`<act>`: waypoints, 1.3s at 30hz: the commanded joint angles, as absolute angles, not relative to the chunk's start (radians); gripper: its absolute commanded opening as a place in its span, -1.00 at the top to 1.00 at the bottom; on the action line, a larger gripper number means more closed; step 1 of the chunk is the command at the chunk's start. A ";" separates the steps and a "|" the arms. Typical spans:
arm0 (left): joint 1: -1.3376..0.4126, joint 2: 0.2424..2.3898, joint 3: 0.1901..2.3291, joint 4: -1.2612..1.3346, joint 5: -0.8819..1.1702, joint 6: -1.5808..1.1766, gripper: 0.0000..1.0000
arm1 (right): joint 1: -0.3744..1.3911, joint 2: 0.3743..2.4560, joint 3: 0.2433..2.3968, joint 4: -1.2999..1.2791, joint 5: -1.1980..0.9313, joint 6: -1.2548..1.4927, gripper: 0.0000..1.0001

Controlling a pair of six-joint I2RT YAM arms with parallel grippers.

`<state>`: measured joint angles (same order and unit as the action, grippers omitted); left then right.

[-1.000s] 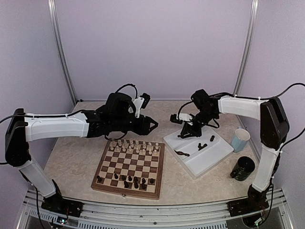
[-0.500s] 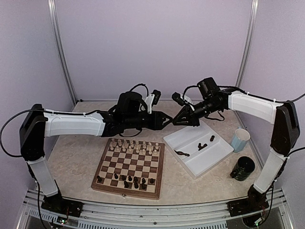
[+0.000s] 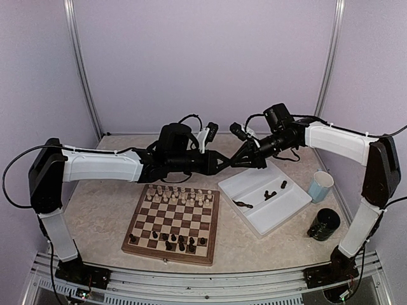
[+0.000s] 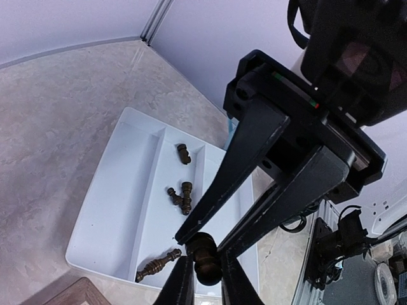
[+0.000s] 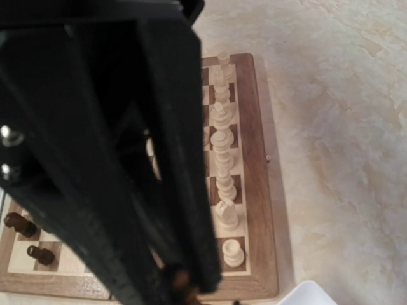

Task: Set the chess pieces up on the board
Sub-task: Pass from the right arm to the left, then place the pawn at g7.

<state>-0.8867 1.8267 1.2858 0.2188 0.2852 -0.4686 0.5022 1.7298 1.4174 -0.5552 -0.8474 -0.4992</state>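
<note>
The left gripper (image 3: 224,159) and right gripper (image 3: 235,159) meet in mid-air, both clamped on 1 dark chess piece (image 4: 205,257). The white tray (image 4: 114,210) lies below them.

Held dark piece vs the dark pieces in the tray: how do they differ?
The held piece hangs in the air, pinched by the left fingers with the right fingers on its other end; the tray pieces lie on their sides in the white tray. The held piece is single; the tray pieces are several, scattered. Both are dark brown.

Board (image 3: 166,254) left of tray (image 3: 289,206), cup (image 3: 320,186) right; pieces (image 3: 180,195) on board, in tray.
</note>
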 commanded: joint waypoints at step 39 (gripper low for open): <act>-0.882 1.319 0.988 -0.977 0.017 -0.520 0.84 | 0.307 1.657 1.268 -0.567 -0.795 -0.680 -0.03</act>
<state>-0.8787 1.3296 1.0279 -0.9440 -0.0151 -0.4839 0.3008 1.6604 1.2716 -0.5552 -0.7872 -0.6651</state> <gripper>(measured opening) 0.096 0.513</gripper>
